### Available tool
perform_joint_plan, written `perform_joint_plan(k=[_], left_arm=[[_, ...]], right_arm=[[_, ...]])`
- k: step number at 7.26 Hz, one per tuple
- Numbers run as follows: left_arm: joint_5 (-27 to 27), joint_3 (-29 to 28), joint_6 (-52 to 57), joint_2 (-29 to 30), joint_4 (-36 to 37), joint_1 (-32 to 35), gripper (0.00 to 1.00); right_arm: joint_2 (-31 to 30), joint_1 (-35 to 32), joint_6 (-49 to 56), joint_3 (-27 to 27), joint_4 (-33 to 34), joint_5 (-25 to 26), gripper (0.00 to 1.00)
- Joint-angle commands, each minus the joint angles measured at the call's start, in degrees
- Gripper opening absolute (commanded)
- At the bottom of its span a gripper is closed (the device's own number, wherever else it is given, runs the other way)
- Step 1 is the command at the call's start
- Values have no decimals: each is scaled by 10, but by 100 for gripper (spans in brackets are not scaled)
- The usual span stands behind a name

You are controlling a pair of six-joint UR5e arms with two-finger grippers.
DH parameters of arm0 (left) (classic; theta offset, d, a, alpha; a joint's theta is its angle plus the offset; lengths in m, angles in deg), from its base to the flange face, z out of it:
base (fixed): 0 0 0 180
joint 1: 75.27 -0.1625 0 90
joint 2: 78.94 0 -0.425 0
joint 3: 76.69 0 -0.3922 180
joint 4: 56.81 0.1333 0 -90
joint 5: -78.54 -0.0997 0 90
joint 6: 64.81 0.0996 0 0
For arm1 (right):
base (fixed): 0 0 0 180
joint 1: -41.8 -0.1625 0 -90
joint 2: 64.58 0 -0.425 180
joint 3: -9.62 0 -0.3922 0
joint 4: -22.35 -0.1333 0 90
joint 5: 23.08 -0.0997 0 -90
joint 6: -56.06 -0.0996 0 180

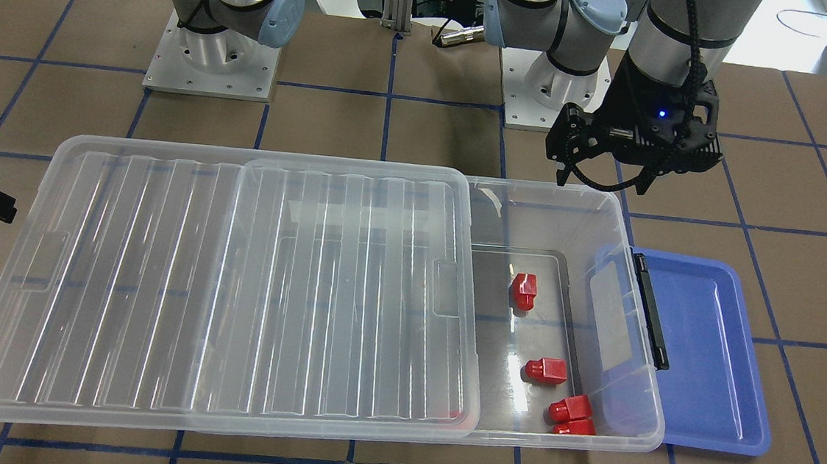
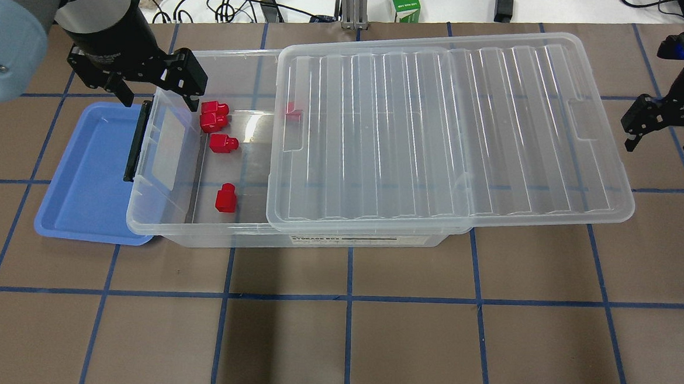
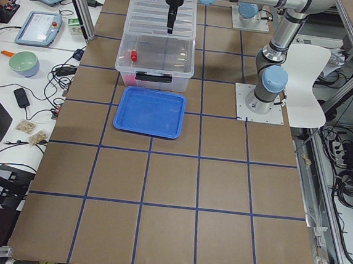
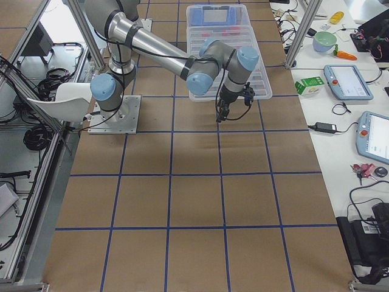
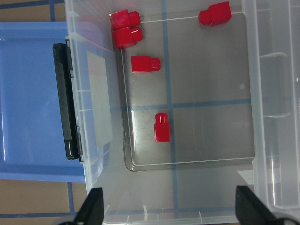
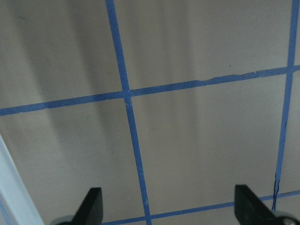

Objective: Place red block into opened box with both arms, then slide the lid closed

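Note:
Several red blocks [image 2: 223, 143] lie on the floor of the clear box [image 2: 199, 234], in its uncovered left end; one more [image 2: 292, 110] shows at the lid's edge. The ribbed translucent lid [image 2: 439, 132] covers the rest of the box and overhangs its right end. My left gripper [image 2: 158, 97] hangs open and empty above the box's left end, near the black bar [image 2: 137, 143]; its wrist view looks down on the red blocks [image 5: 161, 127]. My right gripper [image 2: 662, 144] is open and empty over bare table, just past the lid's right end.
A blue tray [image 2: 85, 173] lies against the box's left end, partly under it. Brown table [image 2: 369, 345] with blue tape lines stretches in front of the box. Cables and a green carton [image 2: 403, 5] lie beyond the far edge.

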Motion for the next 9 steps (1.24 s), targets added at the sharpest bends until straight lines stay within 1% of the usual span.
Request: perform_joint_plan(k=[1, 4, 7, 9], left_arm=[[2, -20, -1, 9, -16, -3, 100], [0, -17, -2, 8, -15, -1, 100], [1, -19, -2, 9, -16, -1, 100], [1, -19, -2, 9, -16, 0, 100]], right_arm=[[-1, -21, -8, 0, 1, -1, 100], [-1, -35, -9, -4, 0, -2, 100], [-1, -75, -31, -5, -9, -2, 100], [-1, -101, -65, -6, -11, -24, 100]])
